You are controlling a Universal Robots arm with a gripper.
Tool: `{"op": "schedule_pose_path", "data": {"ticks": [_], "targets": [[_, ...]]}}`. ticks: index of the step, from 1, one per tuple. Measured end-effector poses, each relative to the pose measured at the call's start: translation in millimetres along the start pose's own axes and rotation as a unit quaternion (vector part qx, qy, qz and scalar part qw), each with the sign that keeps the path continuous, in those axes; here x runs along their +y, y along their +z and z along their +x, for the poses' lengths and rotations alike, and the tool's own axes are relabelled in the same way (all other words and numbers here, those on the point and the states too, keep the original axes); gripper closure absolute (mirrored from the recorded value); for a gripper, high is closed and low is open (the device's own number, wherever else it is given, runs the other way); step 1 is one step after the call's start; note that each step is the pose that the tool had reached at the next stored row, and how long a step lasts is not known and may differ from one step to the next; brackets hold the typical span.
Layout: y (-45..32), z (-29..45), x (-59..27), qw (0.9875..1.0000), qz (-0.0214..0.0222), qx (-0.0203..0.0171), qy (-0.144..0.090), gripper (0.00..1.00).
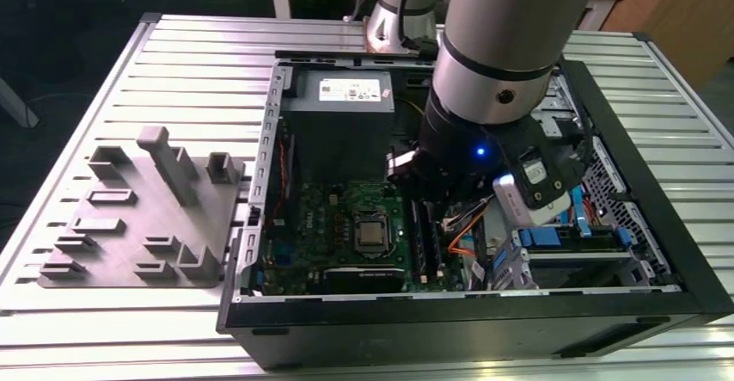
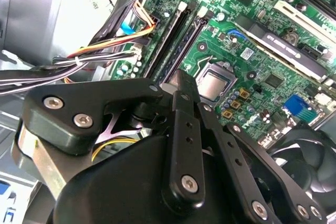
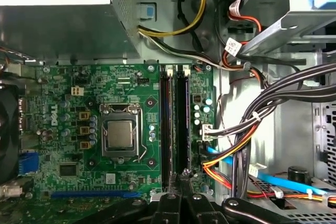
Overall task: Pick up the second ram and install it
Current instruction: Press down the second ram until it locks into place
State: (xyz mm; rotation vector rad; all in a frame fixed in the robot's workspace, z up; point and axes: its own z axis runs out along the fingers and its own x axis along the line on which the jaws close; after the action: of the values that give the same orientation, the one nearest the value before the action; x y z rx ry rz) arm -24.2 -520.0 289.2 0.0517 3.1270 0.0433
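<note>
My gripper (image 3: 181, 181) hangs inside the open computer case (image 1: 642, 183), and its black fingers stand shut together over one end of the two long dark memory slots (image 3: 175, 124). A thin dark stick that looks like the second ram (image 3: 182, 124) sits in the slot under the fingertips. I cannot tell how deep it sits. The second wrist view has the gripper (image 2: 181, 77) above the same slots (image 2: 181, 38), beside the processor socket (image 2: 212, 85). Nothing shows between the fingers. The arm (image 1: 504, 54) hides the fingertips in the exterior view.
A grey plastic fixture (image 1: 149, 218) with upright blocks lies on the slatted table at the exterior view's left. Bundles of black, orange and blue cables (image 3: 252, 145) run close beside the slots. The power supply (image 1: 344, 97) and a drive cage (image 1: 573, 243) crowd the case.
</note>
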Motion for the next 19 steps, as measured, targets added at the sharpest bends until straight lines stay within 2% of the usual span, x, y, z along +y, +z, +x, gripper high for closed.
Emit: {"op": "schedule_pose_path", "data": {"ticks": [7, 19], "targets": [[6.9, 0.0, -2.4, 1.0, 0.0001, 0.0, 0.0, 0.93], [25.7, 0.2, -6.0, 1.0, 0.0003, 0.0, 0.0, 0.93]]}}
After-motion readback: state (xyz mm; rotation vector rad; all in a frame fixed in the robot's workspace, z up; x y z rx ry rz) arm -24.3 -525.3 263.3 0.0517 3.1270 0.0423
